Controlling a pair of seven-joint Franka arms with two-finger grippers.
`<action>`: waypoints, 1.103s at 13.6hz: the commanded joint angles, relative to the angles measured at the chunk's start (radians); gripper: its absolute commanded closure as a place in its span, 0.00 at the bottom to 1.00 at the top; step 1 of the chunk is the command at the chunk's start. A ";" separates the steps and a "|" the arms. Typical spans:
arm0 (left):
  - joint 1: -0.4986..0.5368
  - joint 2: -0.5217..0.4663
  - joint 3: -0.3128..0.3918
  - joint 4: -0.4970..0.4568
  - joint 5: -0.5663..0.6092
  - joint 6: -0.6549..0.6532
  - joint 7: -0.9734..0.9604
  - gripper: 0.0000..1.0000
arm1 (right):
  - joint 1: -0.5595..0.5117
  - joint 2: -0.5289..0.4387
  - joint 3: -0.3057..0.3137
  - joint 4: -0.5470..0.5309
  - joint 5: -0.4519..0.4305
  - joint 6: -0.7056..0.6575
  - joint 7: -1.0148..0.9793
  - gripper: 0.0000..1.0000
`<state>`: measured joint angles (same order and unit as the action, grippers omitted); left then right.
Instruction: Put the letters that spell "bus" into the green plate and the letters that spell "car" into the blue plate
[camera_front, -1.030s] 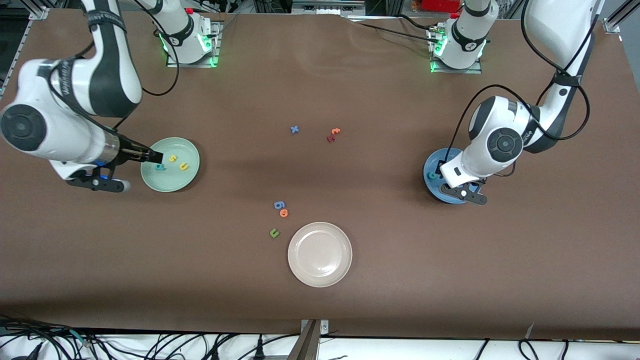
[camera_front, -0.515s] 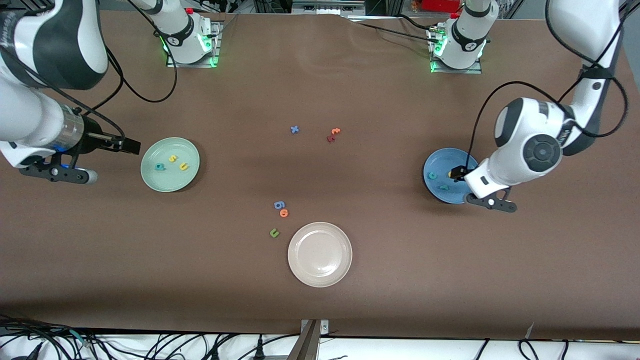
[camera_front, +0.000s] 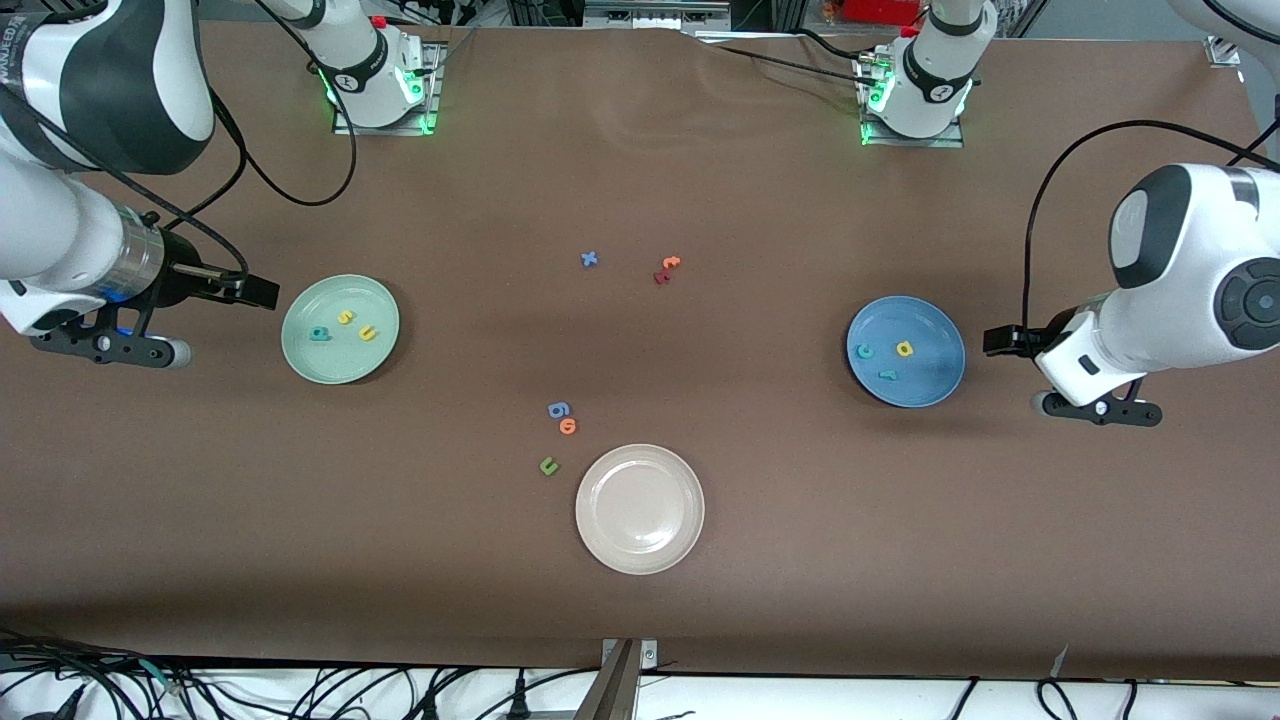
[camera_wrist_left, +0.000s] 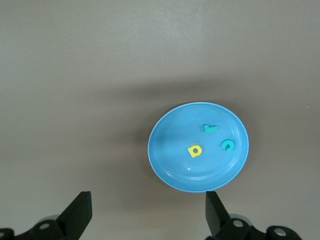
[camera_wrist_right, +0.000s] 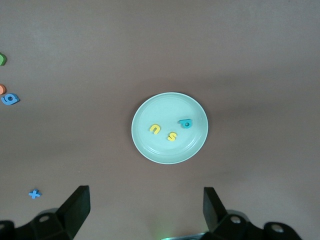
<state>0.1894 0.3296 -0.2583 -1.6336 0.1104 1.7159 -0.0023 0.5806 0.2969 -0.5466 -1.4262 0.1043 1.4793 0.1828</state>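
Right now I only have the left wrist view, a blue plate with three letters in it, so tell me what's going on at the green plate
Observer: The green plate holds three letters: a teal b, a yellow s and a yellow u.
Operator: Where's the right gripper?
Observer: The right gripper is open, beside that plate toward the right arm's end of the table, holding nothing.
Operator: Anything loose on the table?
Observer: Yes, a dark green u lies beside the beige plate.
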 joint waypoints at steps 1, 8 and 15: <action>0.030 -0.064 -0.013 0.012 -0.034 -0.071 0.005 0.00 | -0.016 0.010 0.005 0.030 0.005 -0.017 -0.028 0.00; -0.136 -0.271 0.206 -0.046 -0.144 -0.108 0.013 0.00 | -0.398 -0.007 0.388 0.030 -0.023 -0.022 -0.023 0.00; -0.148 -0.319 0.209 -0.037 -0.135 -0.110 0.015 0.00 | -0.565 -0.140 0.576 -0.141 -0.106 0.090 -0.020 0.00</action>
<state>0.0561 0.0305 -0.0679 -1.6494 -0.0091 1.5923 -0.0026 0.0565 0.2362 -0.0165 -1.4515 0.0160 1.4991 0.1698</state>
